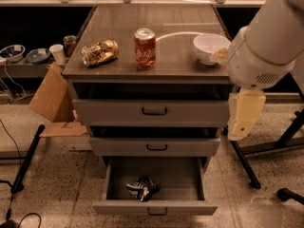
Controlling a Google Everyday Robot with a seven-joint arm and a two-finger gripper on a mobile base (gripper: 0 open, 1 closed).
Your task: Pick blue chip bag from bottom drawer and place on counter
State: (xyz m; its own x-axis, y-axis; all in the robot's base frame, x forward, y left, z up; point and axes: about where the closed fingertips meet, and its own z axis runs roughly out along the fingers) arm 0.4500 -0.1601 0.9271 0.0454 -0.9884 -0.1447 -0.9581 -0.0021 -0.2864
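Observation:
The blue chip bag (142,188), dark blue with white markings, lies crumpled on the floor of the open bottom drawer (154,207), left of centre. The counter (171,32) is the cabinet's grey-brown top. My arm's white housing comes in from the upper right. Its cream-coloured end, the gripper (243,117), hangs beside the cabinet's right edge at the height of the top drawer. It is well above and to the right of the bag and holds nothing that I can see.
On the counter stand a crushed golden can (99,52), a red soda can (145,47) and a white bowl (210,47) partly behind my arm. The two upper drawers are slightly ajar. A cardboard box (51,95) and black stand legs (244,163) flank the cabinet.

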